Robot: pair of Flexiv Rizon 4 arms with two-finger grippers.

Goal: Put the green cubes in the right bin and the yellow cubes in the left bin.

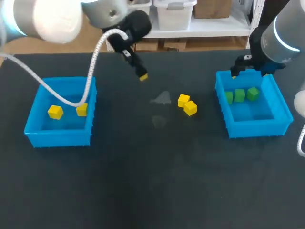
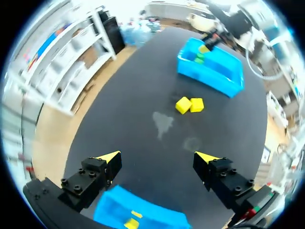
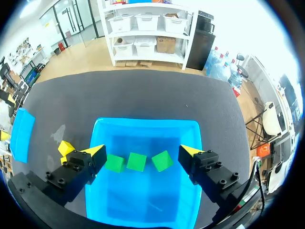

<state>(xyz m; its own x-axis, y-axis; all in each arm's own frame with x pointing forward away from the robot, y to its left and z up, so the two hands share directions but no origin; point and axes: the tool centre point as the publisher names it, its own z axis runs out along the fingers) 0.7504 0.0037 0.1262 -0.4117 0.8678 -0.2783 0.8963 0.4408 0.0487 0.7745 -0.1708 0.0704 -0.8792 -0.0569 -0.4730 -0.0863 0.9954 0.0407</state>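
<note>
L bin (image 1: 57,138) sat at the 9 o'clock side of the table (image 1: 143,191) and R bin (image 1: 259,128) at the 3 o'clock side, well apart.

L bin held 2 yellow cubes. Outer yellow cube (image 1: 55,112) lay toward the bin's 9 o'clock, and inner yellow cube (image 1: 82,109) lay close to its 3 o'clock wall.

R bin held 3 green cubes in a row across its far half, running 9 to 3 o'clock: 1st green cube (image 1: 229,97), mid green cube (image 1: 239,95), 3rd green cube (image 1: 253,93). They lay close together, none stacked.

2 more yellow cubes lay loose on the table btwn the bins, nearer R bin. Loose cube A (image 1: 183,100) had loose cube B (image 1: 190,108) at its 4 o'clock, touching it.

L gripper (image 1: 141,75) hung over bare table at approx 10 o'clock from the loose pair, well apart from them. L wrist view showed its fingers wide apart w/ nothing btwn, the loose pair ahead and L bin under the wrist.

R gripper (image 1: 237,72) hung over R bin's 12 o'clock wall. R wrist view showed its fingers apart, gripping nothing, w/ the green row down in the bin below.

A pale smudge (image 1: 162,98) marked the table at 9 o'clock of loose cube A, and a fainter smudge (image 1: 158,120) lay at its 6 o'clock. A white cable (image 1: 93,67) from the L arm draped across L bin's 3 o'clock wall.
</note>
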